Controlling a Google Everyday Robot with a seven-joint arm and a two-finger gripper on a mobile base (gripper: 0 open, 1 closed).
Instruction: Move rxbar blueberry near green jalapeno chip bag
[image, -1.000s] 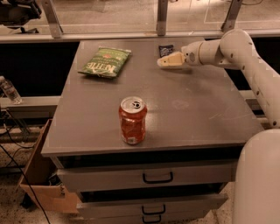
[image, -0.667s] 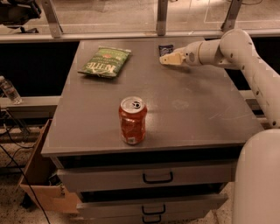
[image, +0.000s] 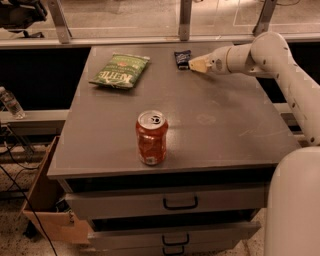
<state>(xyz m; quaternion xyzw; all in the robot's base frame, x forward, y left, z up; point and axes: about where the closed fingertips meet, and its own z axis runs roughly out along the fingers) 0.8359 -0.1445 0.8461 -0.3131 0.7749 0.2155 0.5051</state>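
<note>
At the table's far edge the gripper sits against the rxbar blueberry, apparently to carry it toward the green jalapeno chip bag lying apart on the left, though its grip cannot be told.

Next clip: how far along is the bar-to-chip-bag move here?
Done: the gripper is at the rxbar blueberry, far side of the table. In hand: apparently taking hold of it. Left: the bar lies apart from the green jalapeno chip bag, so the whole carry remains.
</note>
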